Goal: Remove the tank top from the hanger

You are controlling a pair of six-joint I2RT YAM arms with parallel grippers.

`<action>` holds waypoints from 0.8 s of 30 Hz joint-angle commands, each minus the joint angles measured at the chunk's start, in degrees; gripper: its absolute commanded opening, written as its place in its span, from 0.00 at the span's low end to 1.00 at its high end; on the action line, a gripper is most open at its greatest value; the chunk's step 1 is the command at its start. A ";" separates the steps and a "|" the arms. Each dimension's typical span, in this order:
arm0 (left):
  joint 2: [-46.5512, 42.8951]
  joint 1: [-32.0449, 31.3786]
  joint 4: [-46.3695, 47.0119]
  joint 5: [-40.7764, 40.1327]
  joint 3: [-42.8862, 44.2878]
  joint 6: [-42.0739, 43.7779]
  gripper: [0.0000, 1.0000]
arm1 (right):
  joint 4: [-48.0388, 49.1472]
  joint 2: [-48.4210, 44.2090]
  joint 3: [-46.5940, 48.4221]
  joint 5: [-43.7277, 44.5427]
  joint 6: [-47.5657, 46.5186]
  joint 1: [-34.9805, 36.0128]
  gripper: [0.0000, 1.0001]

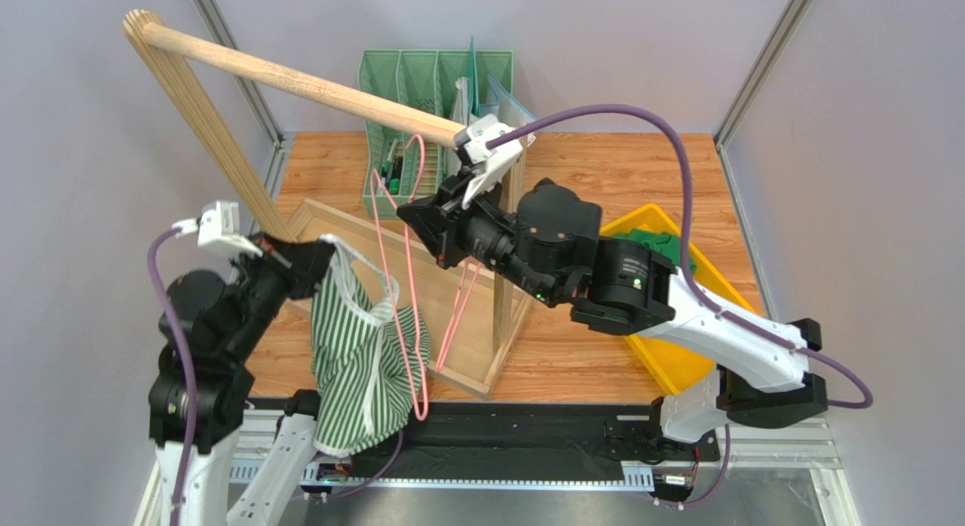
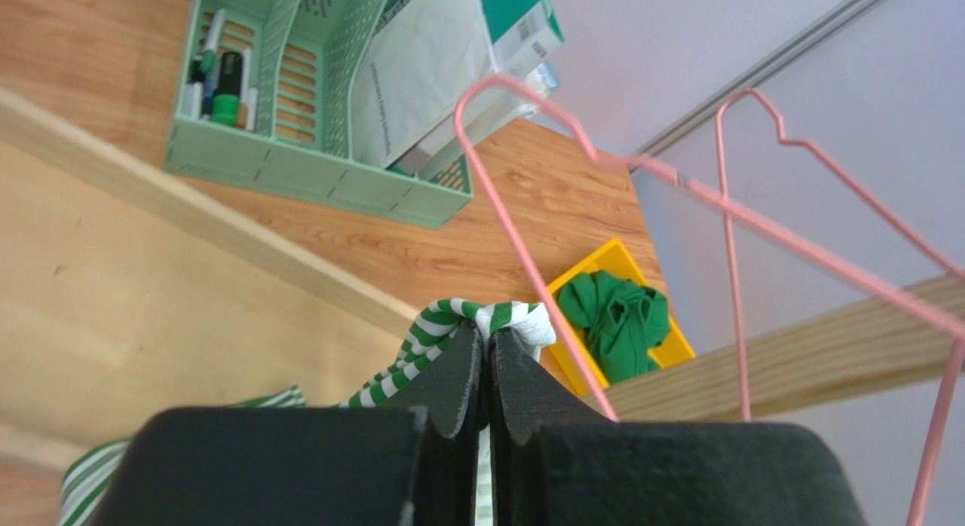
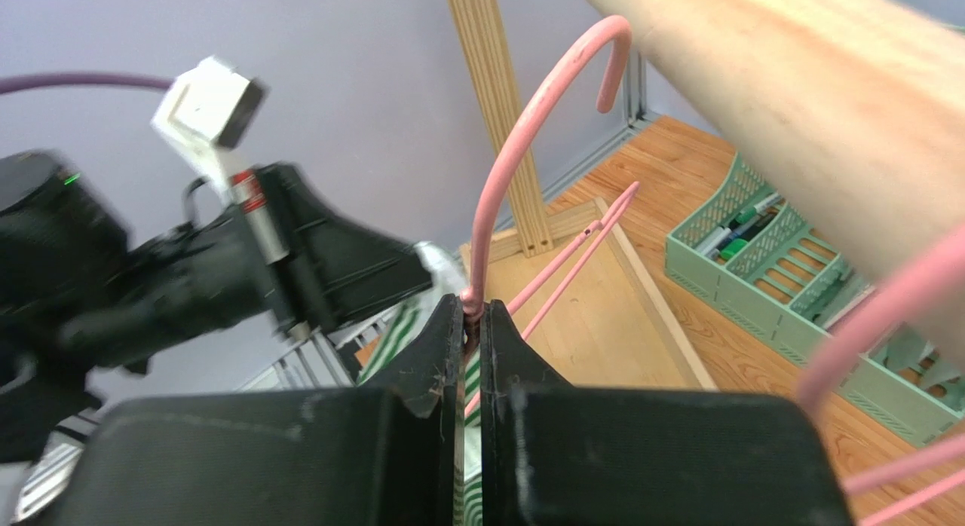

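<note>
The green-and-white striped tank top [image 1: 357, 362] hangs over the table's near edge. It is off the pink wire hanger [image 1: 416, 334]. My left gripper [image 1: 321, 253] is shut on the top's strap, and the bunched striped fabric [image 2: 453, 315] shows at its fingertips [image 2: 489, 334]. My right gripper [image 1: 406, 213] is shut on the hanger's neck just below the hook [image 3: 532, 130], with the jaws [image 3: 472, 314] pinching the wire. The hook is off the wooden rod [image 3: 793, 85]. Striped cloth [image 3: 396, 336] shows below the right jaws.
A wooden rack with a slanted rod [image 1: 306, 83] and a base frame [image 1: 476, 373] stands mid-table. A second pink hanger [image 1: 459, 306] hangs there. A green organiser [image 1: 436, 91] is behind, and a yellow bin holding green cloth [image 1: 663, 249] is at the right.
</note>
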 commanded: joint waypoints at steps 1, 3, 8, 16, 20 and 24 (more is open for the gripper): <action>9.71 0.01 13.53 5.45 7.37 -0.72 0.00 | 0.61 -2.56 -2.21 -3.81 2.34 0.22 0.00; 14.18 0.01 14.24 7.04 9.41 -0.63 0.00 | 0.52 -2.74 -2.56 -4.07 2.43 0.13 0.00; 19.30 -0.08 15.47 10.29 8.99 1.82 0.00 | 0.17 -1.52 -1.77 -5.30 2.87 0.13 0.00; 18.51 0.01 15.74 10.03 -6.82 4.37 0.00 | -0.44 0.51 -1.16 -6.36 3.66 0.22 0.00; 19.04 0.01 15.39 9.77 -11.85 4.72 0.02 | -0.80 1.47 -0.45 -5.92 3.84 0.13 0.00; 19.49 -0.08 10.48 9.33 -11.59 7.10 0.50 | -1.58 2.70 0.51 -4.70 4.27 0.13 0.00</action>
